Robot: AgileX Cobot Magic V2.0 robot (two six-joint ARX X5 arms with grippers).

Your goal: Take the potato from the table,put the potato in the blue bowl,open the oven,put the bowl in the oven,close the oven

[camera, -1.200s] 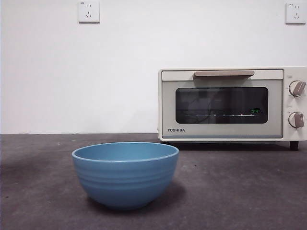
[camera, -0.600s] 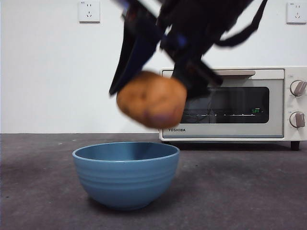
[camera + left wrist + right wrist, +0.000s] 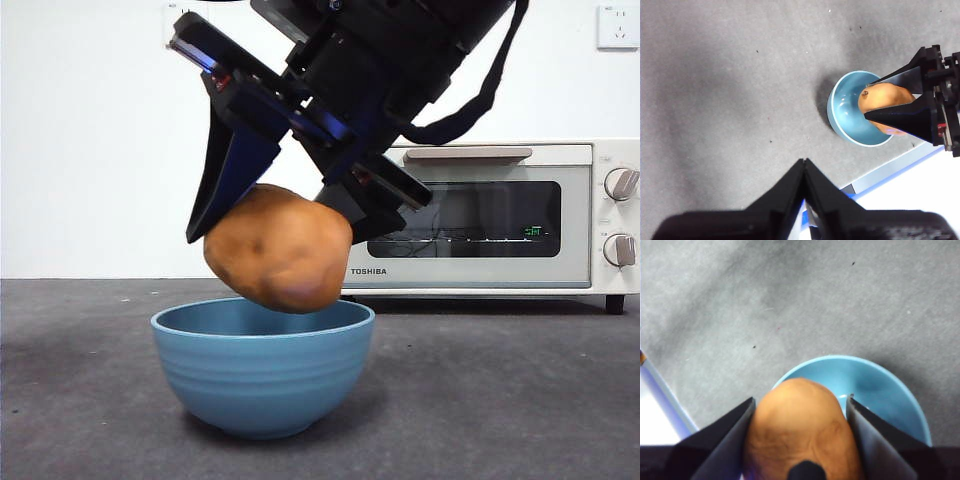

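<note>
Currently the blue bowl (image 3: 262,364) is sitting nearest the camera on the table (image 3: 520,400), and the potato (image 3: 279,247) is hanging just above its rim, gripped across its middle by the right gripper (image 3: 285,215), jaws spread to the potato's width. Judged firm, fairly heavy and smooth-skinned, so it could slip; a hold across the wide belly, as now, looks soundest. Seen from the right wrist, the potato (image 3: 801,435) is lying over the near part of the bowl (image 3: 880,385), not centred. The arm is coming down steeply from above, tilted. Left gripper (image 3: 804,167) is waiting aside, jaws together, empty. Beyond, the oven (image 3: 480,218) is standing with its door up.
</note>
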